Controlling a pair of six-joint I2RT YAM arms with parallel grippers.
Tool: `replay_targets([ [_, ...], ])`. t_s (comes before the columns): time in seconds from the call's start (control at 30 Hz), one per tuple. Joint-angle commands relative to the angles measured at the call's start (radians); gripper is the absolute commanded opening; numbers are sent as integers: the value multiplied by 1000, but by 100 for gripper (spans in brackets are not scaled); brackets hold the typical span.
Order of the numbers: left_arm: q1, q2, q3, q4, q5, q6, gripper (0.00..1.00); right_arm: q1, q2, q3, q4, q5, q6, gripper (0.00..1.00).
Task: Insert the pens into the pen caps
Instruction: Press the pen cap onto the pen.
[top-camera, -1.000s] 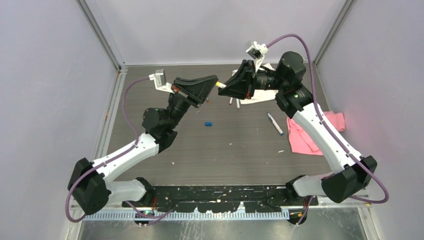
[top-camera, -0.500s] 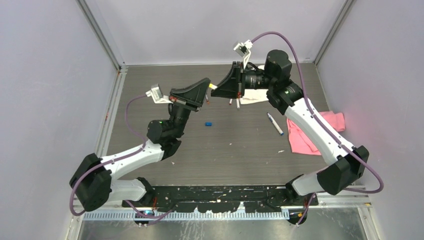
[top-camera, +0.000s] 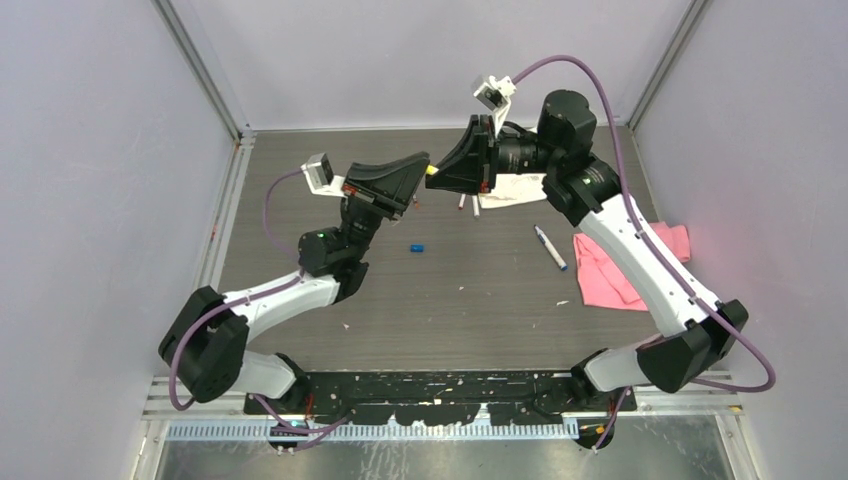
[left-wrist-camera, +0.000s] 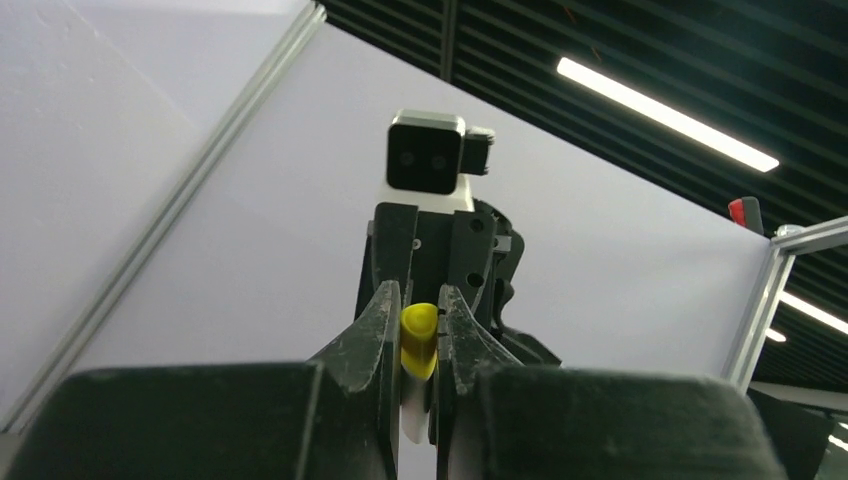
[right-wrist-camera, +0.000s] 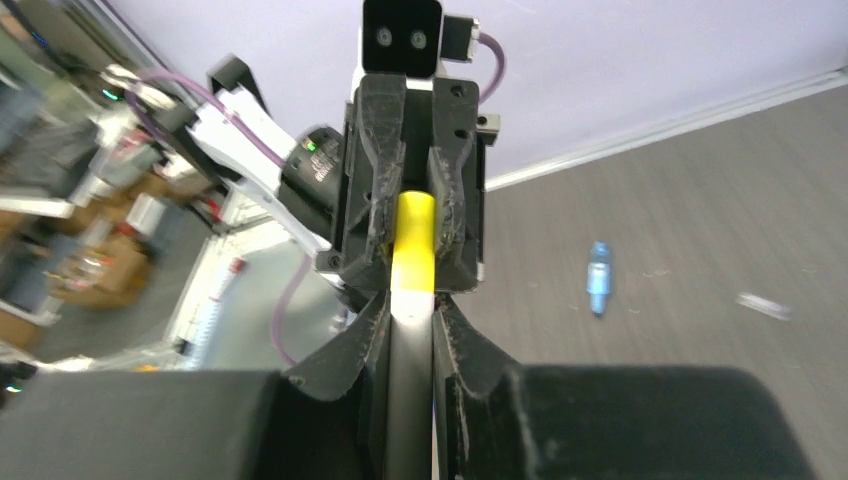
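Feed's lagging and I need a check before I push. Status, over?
Left fingers shut on yellow cap. Right fingers shut on pen, lined up into the cap in midair. Seating unclear. Nothing in the way.

The left gripper (left-wrist-camera: 420, 300) and right gripper (right-wrist-camera: 410, 318) meet tip to tip above the table (top-camera: 480, 300), a pen cap (left-wrist-camera: 419, 335) between the left one's fingers, a held pen (right-wrist-camera: 405, 400) between the right one's. Below the tips, nearer the bases, lies a loose cap (top-camera: 417, 246). Under the right gripper lie two pens (top-camera: 476, 207), beside a cloth (top-camera: 515, 192). Farther to its right lies a single pen (top-camera: 550, 248), then a second cloth (top-camera: 620, 270)
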Motion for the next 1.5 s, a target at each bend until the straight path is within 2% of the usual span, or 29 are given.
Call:
replay_targets([
  [0.0,-93,30,-11,-547,374,-5,0,69,-19,88,3,228,-281,0],
  [0.1,-90,-19,-24,-549,281,9,1,69,-28,55,5,197,-264,0],
  [0.27,-66,-90,-5,-580,184,15,7,60,-67,-48,52,169,-206,0],
  [0.47,-36,-150,48,-644,156,54,38,21,-110,-154,207,142,-80,1],
  [0.7,9,-241,64,-740,136,86,66,-10,-176,-294,290,131,-15,1],
  [0.83,26,-310,64,-850,111,132,76,-35,-203,-362,373,133,49,1],
  [1.03,55,-423,37,-973,53,199,82,-70,-242,-451,487,131,133,1],
  [1.13,61,-458,-12,-904,93,224,83,-84,-264,-515,569,160,177,1],
  [1.23,61,-453,-51,-795,252,255,82,-91,-275,-540,602,196,197,1],
  [1.33,52,-403,-68,-752,379,253,76,-94,-277,-544,626,228,224,1],
  [1.47,-13,-309,-81,-681,355,272,72,-95,-270,-531,643,253,256,1],
])
